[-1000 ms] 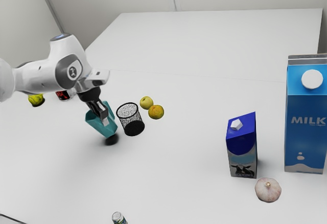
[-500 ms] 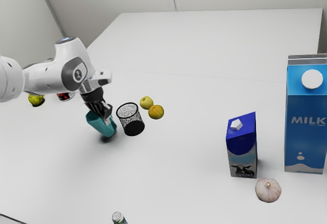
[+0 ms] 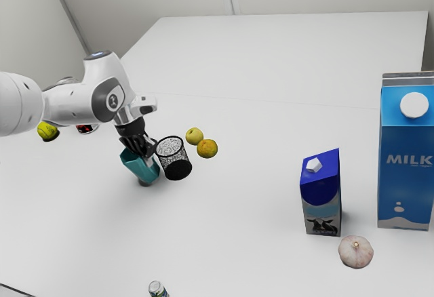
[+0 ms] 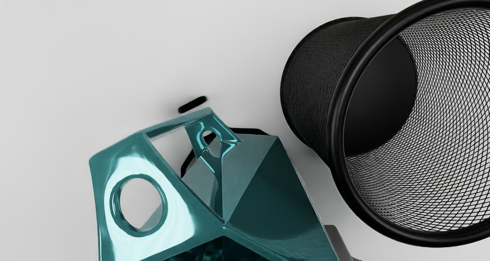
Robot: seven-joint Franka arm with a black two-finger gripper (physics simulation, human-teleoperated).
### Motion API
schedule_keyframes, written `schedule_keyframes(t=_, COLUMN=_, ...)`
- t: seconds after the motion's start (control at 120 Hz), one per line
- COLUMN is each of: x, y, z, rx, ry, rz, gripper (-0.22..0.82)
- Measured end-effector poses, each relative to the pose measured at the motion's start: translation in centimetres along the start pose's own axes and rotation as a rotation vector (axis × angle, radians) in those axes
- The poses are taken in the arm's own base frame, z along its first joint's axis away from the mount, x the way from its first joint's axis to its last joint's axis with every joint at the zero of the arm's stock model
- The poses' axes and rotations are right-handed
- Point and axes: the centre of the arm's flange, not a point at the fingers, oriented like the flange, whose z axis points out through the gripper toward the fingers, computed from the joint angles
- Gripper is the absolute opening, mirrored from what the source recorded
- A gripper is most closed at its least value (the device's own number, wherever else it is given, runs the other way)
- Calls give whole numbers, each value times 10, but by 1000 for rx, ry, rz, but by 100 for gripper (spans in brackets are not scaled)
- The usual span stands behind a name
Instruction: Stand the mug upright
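Out on the near side of the mesh bin [image 3: 178, 168] is a small can [image 3: 157, 289], its label unreadable from here. Well off toward the exterior view's right from the bin, garlic [image 3: 356, 251] lies in front of two cartons: the smaller carton [image 3: 322, 202] pictures a cow, the tall blue carton [image 3: 405, 161] reads MILK. Just beside the bin, on the exterior view's left, the teal mug [image 3: 140, 168] slants below the gripper [image 3: 147, 158], which looks to be pinching its wall, though part of that grip is hidden from me. The mug's long axis tips its top away from the bin, its lower end toward the bin's foot; righting it should mean swinging the top binward, with a bump possible. Past the bin sit a yellow apple [image 3: 194, 135] and an orange [image 3: 207, 148].
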Motion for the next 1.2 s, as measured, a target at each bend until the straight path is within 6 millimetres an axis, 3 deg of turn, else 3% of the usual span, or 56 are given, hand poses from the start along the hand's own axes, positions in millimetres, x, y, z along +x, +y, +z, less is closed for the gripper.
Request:
schedule_keyframes(t=0.333, x=2, y=5, z=-5, rx=0, ry=20, rz=-13, gripper=8)
schedule_keyframes(t=0.475, x=1, y=5, z=-17, rx=0, ry=38, rz=-13, gripper=18)
schedule_keyframes(t=0.767, x=4, y=28, z=-81, rx=14, ry=130, rz=34, gripper=38)
schedule_keyframes(t=0.875, x=17, y=35, z=-119, rx=25, ry=164, rz=50, gripper=46)
schedule_keyframes(t=0.967, x=31, y=41, z=-164, rx=44, ry=189, rz=67, gripper=51)
schedule_keyframes(t=1.058, x=33, y=47, z=-197, rx=54, ry=176, rz=75, gripper=54)
schedule_keyframes(t=1.2, x=27, y=47, z=-212, rx=48, ry=109, rz=58, gripper=57)
